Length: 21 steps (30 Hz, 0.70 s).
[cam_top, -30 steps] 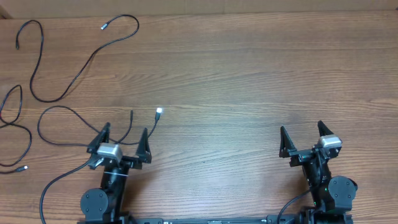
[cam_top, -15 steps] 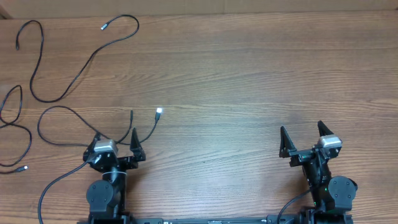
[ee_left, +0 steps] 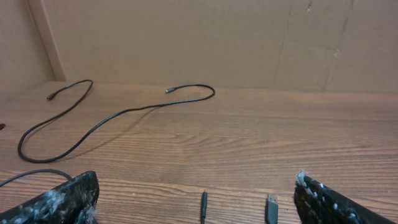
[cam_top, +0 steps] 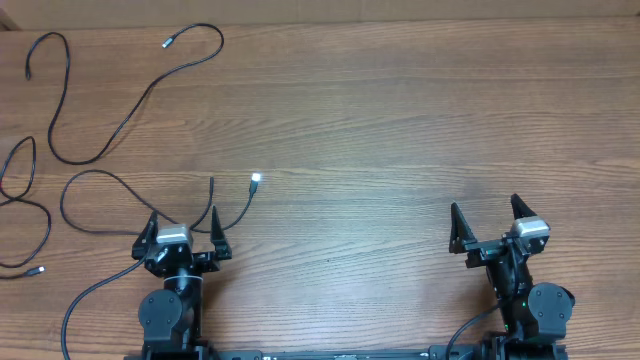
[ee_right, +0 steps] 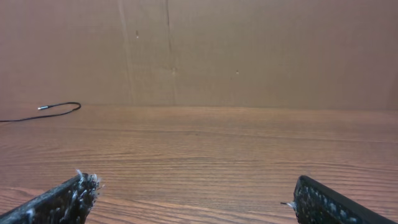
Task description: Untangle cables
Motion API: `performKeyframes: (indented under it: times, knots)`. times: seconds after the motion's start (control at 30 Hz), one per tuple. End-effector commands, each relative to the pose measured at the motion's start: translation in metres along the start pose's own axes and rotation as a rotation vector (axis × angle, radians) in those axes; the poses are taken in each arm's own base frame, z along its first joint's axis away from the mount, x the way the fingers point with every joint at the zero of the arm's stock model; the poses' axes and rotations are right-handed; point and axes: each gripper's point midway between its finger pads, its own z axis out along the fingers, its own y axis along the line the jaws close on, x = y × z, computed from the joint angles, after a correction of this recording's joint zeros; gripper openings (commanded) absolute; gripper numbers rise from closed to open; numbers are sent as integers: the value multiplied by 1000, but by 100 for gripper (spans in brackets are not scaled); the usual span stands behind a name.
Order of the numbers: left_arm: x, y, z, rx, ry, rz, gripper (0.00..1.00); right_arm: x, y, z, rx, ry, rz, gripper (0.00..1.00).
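Wood-grain worktop [cam_top: 400, 120] is being occupied by loose cables [cam_top: 205, 26] from 9 to 11 o'clock. Two plug ends are lying just ahead of the left gripper [cam_top: 183, 222]. Jaws are being held spread on the left gripper and the right gripper [cam_top: 485, 210].

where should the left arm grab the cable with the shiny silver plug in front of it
Pinch the cable just behind its silvery plug, left gripper coming down from above, jaws across it. That stretch lies flat and fairly straight on the table, apart from the neighbouring plug end, so open jaws should straddle it alone.
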Motion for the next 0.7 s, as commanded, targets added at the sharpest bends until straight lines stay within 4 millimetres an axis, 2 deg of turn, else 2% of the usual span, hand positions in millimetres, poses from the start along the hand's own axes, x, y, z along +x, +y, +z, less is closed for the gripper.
performKeyframes:
  times: [0.0, 0.67]
  knots:
    - [1, 1, 0, -6, -1, -12, 100, 1, 1, 0, -4, -5, -6, 100]
    - [-1, 1, 0, -6, -7, -41, 100, 1, 1, 0, -4, -5, -6, 100]
